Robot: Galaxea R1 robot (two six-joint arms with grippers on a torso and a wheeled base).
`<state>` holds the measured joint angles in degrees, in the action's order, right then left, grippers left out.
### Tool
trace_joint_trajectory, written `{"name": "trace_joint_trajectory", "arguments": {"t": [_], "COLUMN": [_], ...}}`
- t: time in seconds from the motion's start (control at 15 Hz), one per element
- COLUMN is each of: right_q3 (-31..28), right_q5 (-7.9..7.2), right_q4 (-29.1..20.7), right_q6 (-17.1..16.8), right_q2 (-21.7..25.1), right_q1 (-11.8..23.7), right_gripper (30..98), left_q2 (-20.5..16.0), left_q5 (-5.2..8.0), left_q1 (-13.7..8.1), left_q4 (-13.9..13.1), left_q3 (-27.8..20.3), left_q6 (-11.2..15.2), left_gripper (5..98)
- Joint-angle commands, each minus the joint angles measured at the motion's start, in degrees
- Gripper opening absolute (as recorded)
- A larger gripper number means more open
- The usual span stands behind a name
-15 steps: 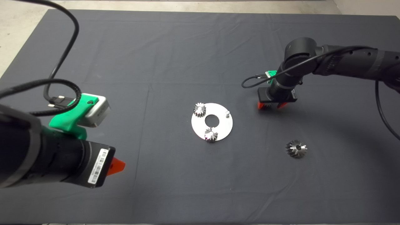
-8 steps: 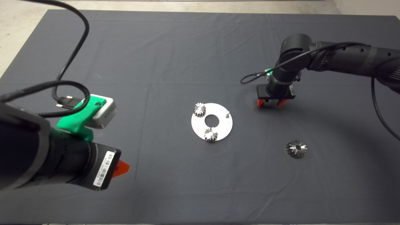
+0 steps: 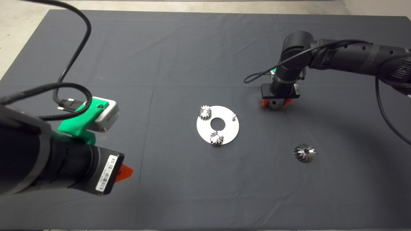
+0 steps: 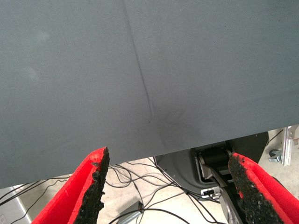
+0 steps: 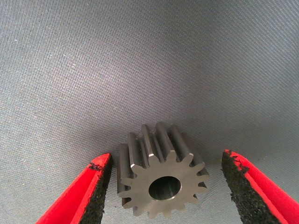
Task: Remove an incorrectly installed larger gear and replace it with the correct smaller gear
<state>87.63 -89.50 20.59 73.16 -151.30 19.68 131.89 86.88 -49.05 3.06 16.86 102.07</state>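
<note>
The smaller gear, a narrow grey steel pinion with a centre hole, lies on the mat right of the round steel plate. My right gripper hangs over it, open, one finger on each side with gaps to the teeth. The larger gear, flared and dark, lies loose on the mat nearer the front right. The plate carries two small gears and a bare peg. My left gripper is open and empty at the lower left.
The left wrist view shows the mat's edge with cables and a machine base on the floor beyond. Bare dark mat surrounds the plate on all sides.
The right arm has drawn slightly toward the far side, so the smaller gear now shows between its fingers. The left arm shifted a little to the right, then held still.
</note>
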Motion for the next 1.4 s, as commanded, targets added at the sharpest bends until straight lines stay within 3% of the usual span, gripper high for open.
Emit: {"name": "trace_joint_trajectory", "arguments": {"t": [0.0, 0.33, 0.47, 0.87, 1.33], "right_q3": [0.6, 0.6, 0.6, 0.55, 0.07], "right_q5": [-2.34, -2.34, -2.34, -2.43, -2.43], "right_q4": [1.47, 1.47, 1.47, 1.47, 0.68], "right_q6": [0.15, 0.06, 0.06, 0.06, -0.03], "right_q2": [-0.1, -0.1, -0.01, -0.02, -0.1], "right_q1": [0.54, 0.45, 0.45, 0.54, 1.02], "right_gripper": [62.7, 62.5, 57.1, 49.0, 44.8], "left_q2": [0.17, 0.17, 0.17, 0.17, 0.09], "left_q5": [0.22, 0.22, 0.22, 0.22, 0.22], "left_q1": [-0.61, -0.61, -0.61, -0.61, -0.61], "left_q4": [0.46, 0.46, 0.54, 0.54, 0.46], "left_q3": [-0.62, -0.62, -0.62, -0.62, -0.65], "left_q6": [0.32, 0.23, 0.23, 0.23, 0.23], "left_gripper": [64.2, 64.2, 64.2, 64.2, 64.2]}}
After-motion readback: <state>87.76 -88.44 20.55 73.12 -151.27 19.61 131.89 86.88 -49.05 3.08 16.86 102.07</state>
